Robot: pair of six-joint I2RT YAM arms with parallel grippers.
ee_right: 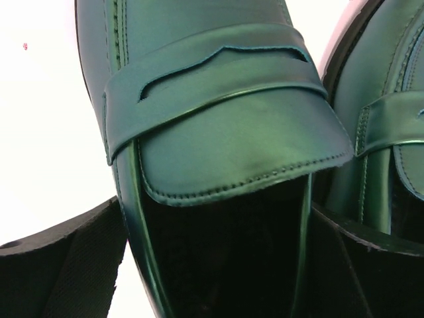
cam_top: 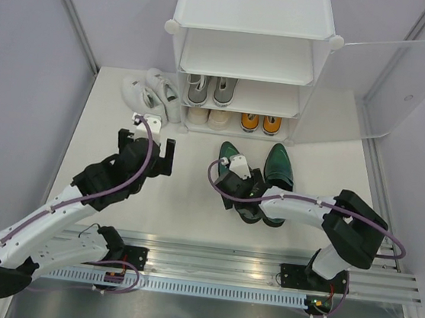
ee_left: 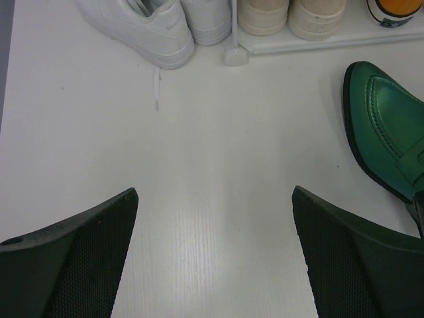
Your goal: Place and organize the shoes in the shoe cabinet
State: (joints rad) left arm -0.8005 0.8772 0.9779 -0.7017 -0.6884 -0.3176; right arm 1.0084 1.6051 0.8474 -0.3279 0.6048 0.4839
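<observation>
The white shoe cabinet (cam_top: 254, 26) stands at the back with its frosted door (cam_top: 406, 81) swung open to the right. Grey lace-ups (cam_top: 211, 90) sit on its middle shelf, with a cream pair (cam_top: 208, 117) and an orange pair (cam_top: 260, 123) below. White sneakers (cam_top: 153, 91) lie left of the cabinet. Two glossy green shoes (cam_top: 279, 165) lie on the table in front. My right gripper (ee_right: 215, 252) is open and straddles the left green shoe (ee_right: 218, 112) at its mouth, one finger (ee_right: 371, 265) between the two shoes. My left gripper (ee_left: 215, 225) hangs open over bare table.
The top shelf of the cabinet holds nothing. Grey walls close in on both sides of the white table (cam_top: 184, 202). A loose white lace (ee_left: 157, 86) trails from the sneakers (ee_left: 142, 26). The green shoe's toe (ee_left: 384, 126) lies right of my left gripper.
</observation>
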